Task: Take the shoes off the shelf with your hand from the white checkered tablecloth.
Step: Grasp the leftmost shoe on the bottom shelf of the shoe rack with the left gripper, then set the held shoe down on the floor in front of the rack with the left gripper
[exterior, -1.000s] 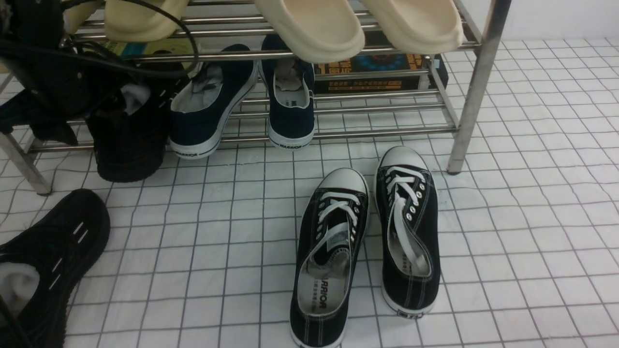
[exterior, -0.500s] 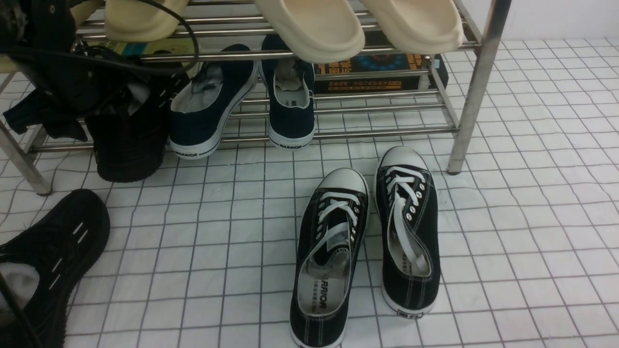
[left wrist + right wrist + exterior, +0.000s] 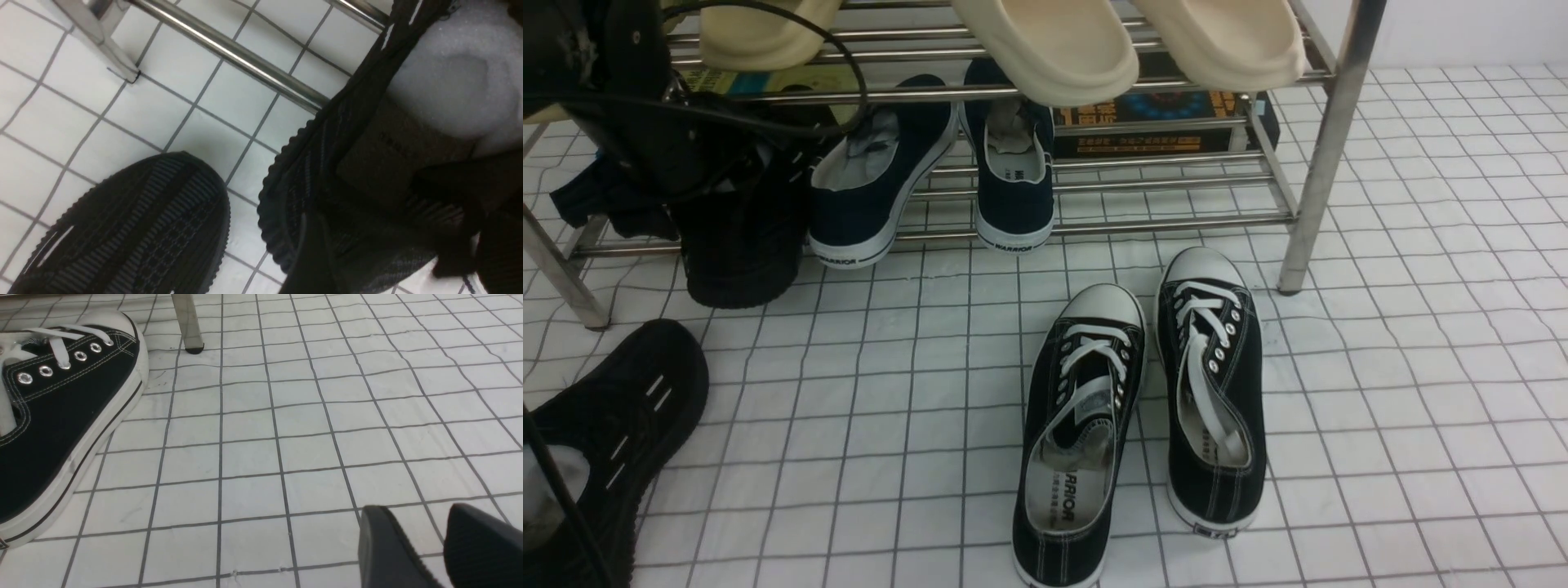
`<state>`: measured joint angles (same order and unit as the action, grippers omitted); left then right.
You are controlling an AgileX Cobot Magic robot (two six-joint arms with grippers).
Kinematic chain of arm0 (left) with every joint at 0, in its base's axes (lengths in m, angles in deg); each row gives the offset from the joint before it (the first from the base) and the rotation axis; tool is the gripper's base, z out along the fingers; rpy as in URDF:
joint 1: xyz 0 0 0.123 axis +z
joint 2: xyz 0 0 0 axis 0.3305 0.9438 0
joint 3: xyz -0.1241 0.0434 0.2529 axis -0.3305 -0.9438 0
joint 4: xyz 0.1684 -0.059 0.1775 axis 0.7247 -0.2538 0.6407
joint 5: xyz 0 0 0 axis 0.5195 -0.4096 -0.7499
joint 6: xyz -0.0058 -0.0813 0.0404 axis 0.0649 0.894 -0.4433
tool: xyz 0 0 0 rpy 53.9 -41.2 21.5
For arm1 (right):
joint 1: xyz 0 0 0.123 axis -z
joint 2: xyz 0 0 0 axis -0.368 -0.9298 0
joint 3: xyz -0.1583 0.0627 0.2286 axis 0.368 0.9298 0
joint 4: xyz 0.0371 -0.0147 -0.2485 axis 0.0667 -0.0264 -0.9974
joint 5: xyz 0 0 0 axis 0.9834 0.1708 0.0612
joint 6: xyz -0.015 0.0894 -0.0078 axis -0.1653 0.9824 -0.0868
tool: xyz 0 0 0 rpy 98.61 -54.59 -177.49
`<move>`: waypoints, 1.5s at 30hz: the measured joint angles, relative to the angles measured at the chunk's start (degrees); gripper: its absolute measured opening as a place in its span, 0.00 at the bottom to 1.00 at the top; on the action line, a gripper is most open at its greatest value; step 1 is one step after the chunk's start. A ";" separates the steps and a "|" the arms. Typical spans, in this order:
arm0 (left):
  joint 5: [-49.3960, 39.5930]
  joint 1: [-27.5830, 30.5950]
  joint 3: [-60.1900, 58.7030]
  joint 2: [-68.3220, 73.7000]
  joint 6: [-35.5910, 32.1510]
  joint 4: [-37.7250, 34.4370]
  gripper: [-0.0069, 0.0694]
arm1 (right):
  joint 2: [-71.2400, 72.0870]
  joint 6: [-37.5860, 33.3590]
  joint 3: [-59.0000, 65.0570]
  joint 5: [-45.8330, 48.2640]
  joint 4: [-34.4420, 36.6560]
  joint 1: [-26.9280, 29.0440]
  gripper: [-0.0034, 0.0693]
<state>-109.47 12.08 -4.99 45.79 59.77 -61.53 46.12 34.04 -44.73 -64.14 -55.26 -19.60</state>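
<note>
Black right fingers (image 3: 388,551) stand apart, empty, over the white checkered tablecloth (image 3: 253,457). Left fingers (image 3: 490,245) merge with dark knit; their grip is unreadable. One all-black shoe (image 3: 739,245) sits far left on the shelf (image 3: 1327,163), half hidden by the left arm (image 3: 613,114), its white stuffing (image 3: 449,73) plainest from the left wrist. Its mate (image 3: 621,408) lies near left, cropped.

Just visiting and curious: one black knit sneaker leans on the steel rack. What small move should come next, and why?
Probably close the left claw on the collar of the all-black knit sneaker propped against the shiny steel-tube shelf. The claw sits right at its white-stuffed opening, and its twin already lies on the white checkered tablecloth.
</note>
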 joint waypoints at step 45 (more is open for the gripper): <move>-11.11 0.00 0.13 -8.25 -4.21 0.35 0.13 | 0.00 0.00 0.00 0.00 0.00 0.00 0.38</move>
<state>-120.58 12.08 -4.86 37.54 55.57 -61.17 46.12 34.04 -44.73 -64.14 -55.26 -19.60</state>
